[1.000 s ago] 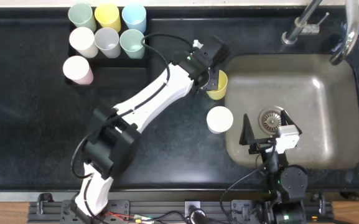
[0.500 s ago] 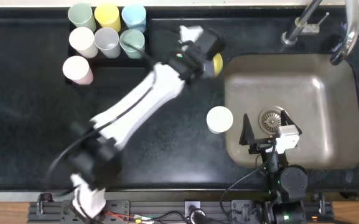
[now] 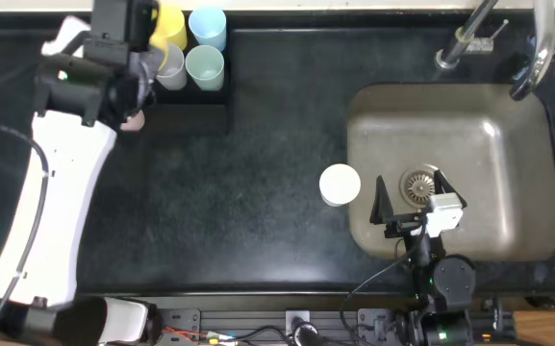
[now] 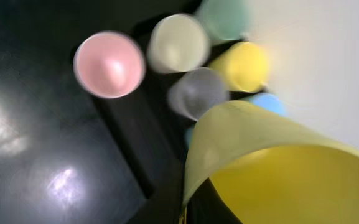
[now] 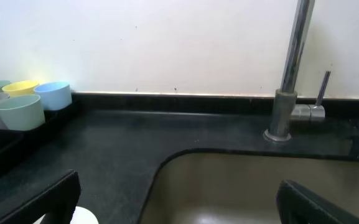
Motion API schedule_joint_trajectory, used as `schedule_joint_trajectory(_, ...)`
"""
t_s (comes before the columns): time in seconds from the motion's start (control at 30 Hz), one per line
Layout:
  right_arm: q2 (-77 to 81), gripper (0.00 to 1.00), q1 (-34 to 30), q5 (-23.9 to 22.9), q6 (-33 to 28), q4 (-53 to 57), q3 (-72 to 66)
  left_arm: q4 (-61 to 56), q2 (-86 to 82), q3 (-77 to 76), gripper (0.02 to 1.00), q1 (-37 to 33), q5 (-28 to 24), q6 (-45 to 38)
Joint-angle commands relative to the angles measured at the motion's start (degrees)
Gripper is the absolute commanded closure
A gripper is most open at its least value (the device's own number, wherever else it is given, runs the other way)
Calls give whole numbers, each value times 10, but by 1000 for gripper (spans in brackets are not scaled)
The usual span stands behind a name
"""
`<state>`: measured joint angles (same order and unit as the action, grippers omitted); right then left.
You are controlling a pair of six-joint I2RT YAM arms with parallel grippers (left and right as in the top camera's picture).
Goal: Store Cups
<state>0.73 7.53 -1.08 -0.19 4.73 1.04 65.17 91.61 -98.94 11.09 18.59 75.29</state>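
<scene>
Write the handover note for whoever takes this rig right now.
Left claw: shut on the yellow cup, lifted above the black tray.
Right claw: open, over the sink.
Done: several cups stand in the tray.
To do: place the yellow cup, then likely store the white cup on the counter by the sink.

Glossy yellow on the near cup (image 4: 279,180), lower right. Upper left, pink cup (image 4: 109,65), then cream cup (image 4: 179,42), grey cup (image 4: 195,92), mint cup (image 4: 223,15). Matte black tray (image 3: 200,111); speckled black countertop (image 3: 258,192); mid-frame, white cup (image 3: 340,184); dull silver sink (image 3: 498,144).
</scene>
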Motion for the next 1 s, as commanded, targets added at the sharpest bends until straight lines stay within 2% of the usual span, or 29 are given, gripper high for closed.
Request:
schedule_joint_trajectory(0.03,-5,3,0,-4,2,-3,-8,5,14,65,980,-34,-81,114)
schedule_joint_trajectory(0.3,-5,3,0,-4,2,-3,-8,-17,54,128,980,-42,-111,150)
schedule_joint_trajectory(1.0,-5,3,0,-4,2,-3,-8,-29,124,129,982,-42,-94,152)
